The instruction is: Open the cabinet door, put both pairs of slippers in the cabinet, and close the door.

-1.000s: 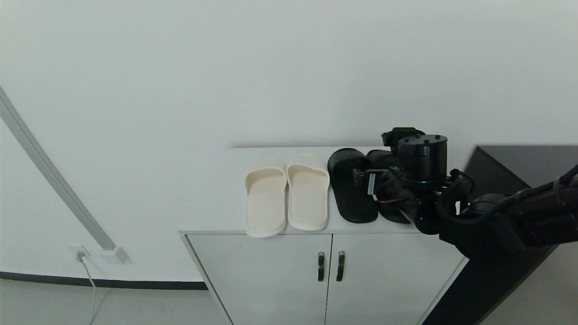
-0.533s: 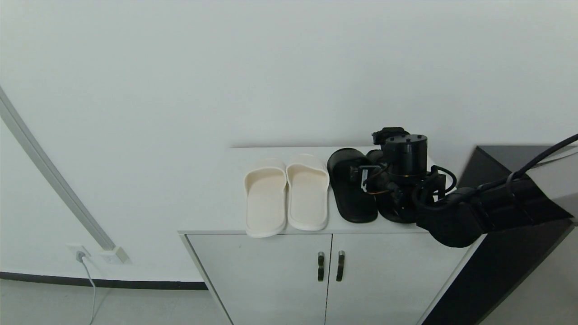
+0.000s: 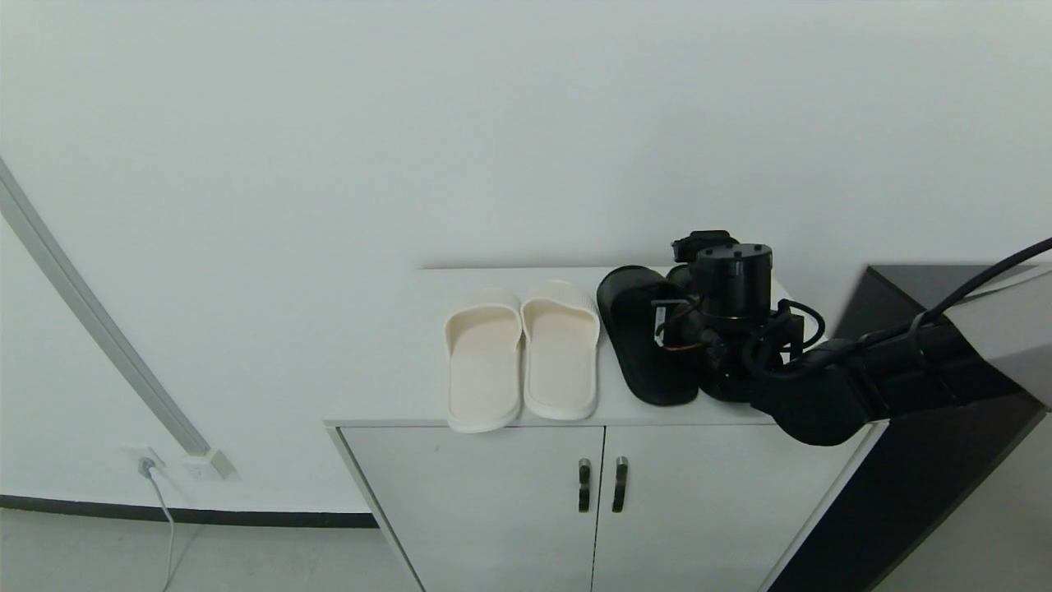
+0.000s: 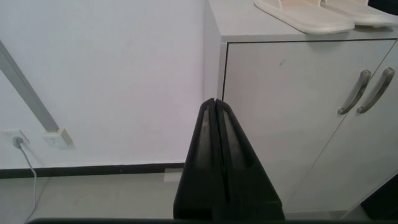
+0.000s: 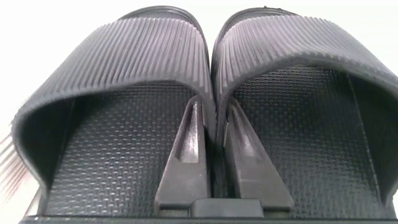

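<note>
A white pair of slippers (image 3: 522, 353) and a black pair (image 3: 645, 345) lie side by side on top of the white cabinet (image 3: 386, 395). Both cabinet doors are closed, their two dark handles (image 3: 602, 484) meeting at the middle. My right gripper (image 5: 214, 109) is over the black pair, one finger inside each slipper, shut on their two inner walls (image 5: 214, 68). The left black slipper is tilted up on its edge. My left gripper (image 4: 216, 102) hangs shut and empty, low beside the cabinet's left front corner (image 4: 221, 74), with the white slippers (image 4: 311, 12) above.
A dark piece of furniture (image 3: 929, 288) stands right against the cabinet's right side. A wall socket with a cable (image 3: 148, 469) and a slanted grey conduit (image 3: 90, 321) are on the wall at the left. Bare floor lies before the doors.
My right arm moved in over the black pair and its fingers closed on the inner edges. The left black slipper has tipped up and shifted toward its mate.
</note>
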Controlling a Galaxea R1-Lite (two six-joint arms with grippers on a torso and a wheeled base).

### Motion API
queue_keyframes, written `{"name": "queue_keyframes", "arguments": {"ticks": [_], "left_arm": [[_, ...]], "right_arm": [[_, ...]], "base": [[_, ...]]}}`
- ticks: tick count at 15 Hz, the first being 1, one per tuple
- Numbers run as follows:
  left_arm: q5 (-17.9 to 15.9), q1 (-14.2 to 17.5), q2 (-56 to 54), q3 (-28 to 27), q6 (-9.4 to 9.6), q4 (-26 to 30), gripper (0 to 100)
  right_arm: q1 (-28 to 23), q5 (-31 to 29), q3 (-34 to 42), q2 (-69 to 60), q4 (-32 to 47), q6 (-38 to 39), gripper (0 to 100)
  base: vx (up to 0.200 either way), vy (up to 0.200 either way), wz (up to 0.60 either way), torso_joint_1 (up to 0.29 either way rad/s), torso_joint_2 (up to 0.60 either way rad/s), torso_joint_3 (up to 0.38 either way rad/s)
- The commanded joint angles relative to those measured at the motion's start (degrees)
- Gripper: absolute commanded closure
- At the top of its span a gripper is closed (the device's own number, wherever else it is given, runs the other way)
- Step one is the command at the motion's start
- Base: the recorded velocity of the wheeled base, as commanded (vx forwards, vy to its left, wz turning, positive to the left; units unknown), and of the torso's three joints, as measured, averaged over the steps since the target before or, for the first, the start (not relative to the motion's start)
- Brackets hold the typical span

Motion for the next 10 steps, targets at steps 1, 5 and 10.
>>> {"name": "queue_keyframes", "arguments": {"ticks": [1, 5, 10], "left_arm": [[0.0, 0.0, 0.0, 0.0, 0.00, 0.0, 100], [0.0, 0.0, 0.0, 0.0, 0.00, 0.0, 100], [0.0, 0.0, 0.0, 0.0, 0.00, 0.0, 100]], "right_arm": [[0.3, -0.1, 0.9, -2.6, 0.0, -0.4, 100], [3.2, 0.1, 8.6, -11.1, 0.0, -0.9, 100], [8.4, 9.0, 22.1, -24.0, 0.0, -2.4, 100]], "base": [[0.000, 0.000, 0.00, 0.000, 0.00, 0.000], [0.000, 0.000, 0.00, 0.000, 0.00, 0.000], [0.000, 0.000, 0.00, 0.000, 0.00, 0.000]]}}
